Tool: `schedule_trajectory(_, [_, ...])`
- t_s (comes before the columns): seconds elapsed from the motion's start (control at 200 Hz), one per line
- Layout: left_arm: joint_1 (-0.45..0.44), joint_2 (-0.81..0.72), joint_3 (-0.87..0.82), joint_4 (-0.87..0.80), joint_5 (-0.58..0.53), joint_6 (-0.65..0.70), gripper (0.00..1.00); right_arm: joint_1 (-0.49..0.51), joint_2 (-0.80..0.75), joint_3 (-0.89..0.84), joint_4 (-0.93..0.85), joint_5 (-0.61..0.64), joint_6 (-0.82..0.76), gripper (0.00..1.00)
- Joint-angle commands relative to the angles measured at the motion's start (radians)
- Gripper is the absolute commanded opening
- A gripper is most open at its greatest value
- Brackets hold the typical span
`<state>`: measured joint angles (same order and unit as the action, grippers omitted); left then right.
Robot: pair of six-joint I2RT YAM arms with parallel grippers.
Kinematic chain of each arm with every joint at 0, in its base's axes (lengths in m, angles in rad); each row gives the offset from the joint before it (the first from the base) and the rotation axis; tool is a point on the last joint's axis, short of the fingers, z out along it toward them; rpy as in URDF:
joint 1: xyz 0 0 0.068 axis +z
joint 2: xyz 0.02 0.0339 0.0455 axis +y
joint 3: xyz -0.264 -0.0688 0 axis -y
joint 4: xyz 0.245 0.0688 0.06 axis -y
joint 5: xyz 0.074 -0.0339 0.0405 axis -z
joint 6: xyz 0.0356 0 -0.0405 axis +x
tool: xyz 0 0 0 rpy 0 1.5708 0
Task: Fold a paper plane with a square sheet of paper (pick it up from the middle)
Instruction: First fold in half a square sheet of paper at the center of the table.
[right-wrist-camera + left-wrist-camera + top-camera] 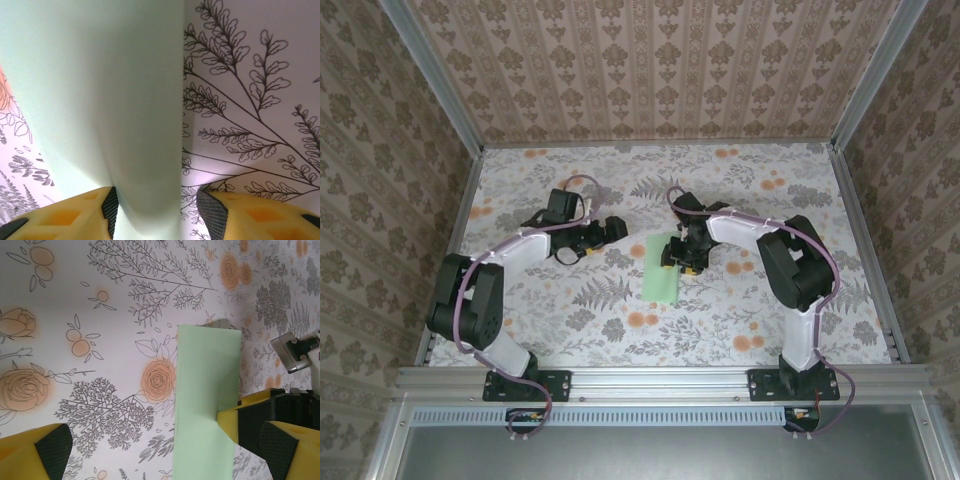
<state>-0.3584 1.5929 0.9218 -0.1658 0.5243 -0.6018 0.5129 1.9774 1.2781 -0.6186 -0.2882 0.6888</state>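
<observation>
The square sheet of paper (pixel 658 280) lies as a pale green folded strip on the floral table, just right of centre. My right gripper (pixel 678 258) stands over its far part, pointing down. In the right wrist view the paper (pixel 100 75) bulges up in a ridge between the jaws of that gripper (pixel 160 215). The left pad (pixel 110 210) touches the ridge and the right pad (pixel 212 212) stands off it. My left gripper (pixel 615 230) hangs wide open, left of the strip and apart from it. From the left wrist, the strip (pixel 205 385) lies ahead of that gripper (pixel 165 440), with a finger of my right gripper (pixel 227 422) on its edge.
The floral tabletop (pixel 570 300) is fenced by patterned walls on three sides. A metal rail (pixel 660 380) with both arm bases runs along the near edge. Bare table lies to the left and near side of the strip.
</observation>
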Motion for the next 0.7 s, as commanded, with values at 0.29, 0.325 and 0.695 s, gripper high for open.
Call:
schedule_trajectory(0.29, [0.004, 0.073, 0.040, -0.003, 0.056, 0.062, 0.99, 0.026, 0.208, -0.033, -0.062, 0.188, -0.008, 0.58])
schedule_trajectory(0.325, [0.002, 0.077, 0.038, 0.003, 0.060, 0.058, 0.98, 0.026, 0.211, -0.033, -0.067, 0.193, -0.011, 0.58])
schedule_trajectory(0.695, [-0.037, 0.114, 0.018, 0.100, 0.153, 0.011, 0.90, 0.024, 0.245, -0.039, -0.062, 0.203, -0.009, 0.56])
